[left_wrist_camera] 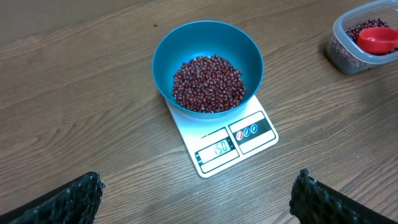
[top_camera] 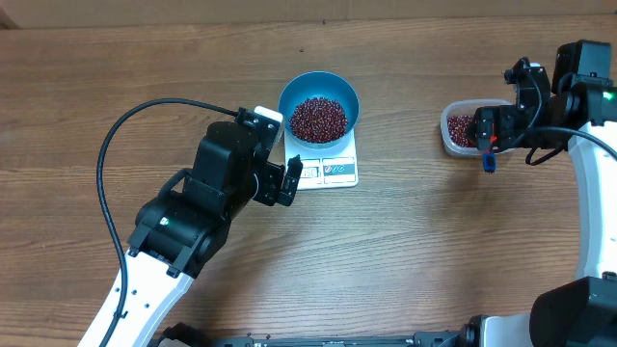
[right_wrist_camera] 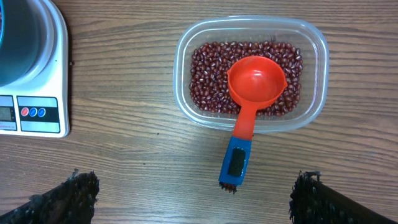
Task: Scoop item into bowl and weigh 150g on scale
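The blue bowl stands on the white scale and holds a heap of red-brown beans; the display reads 150. My left gripper is open over bare table just short of the scale, with nothing between its fingers. In the overhead view the bowl and scale sit at the centre. My right gripper is open too, hovering near a clear tub of more beans. A red scoop with a blue handle lies in the tub, untouched.
The scoop's blue handle sticks out over the tub's near rim onto the wood table. A black cable loops from the left arm across the table's left side. The tub sits to the right of the scale.
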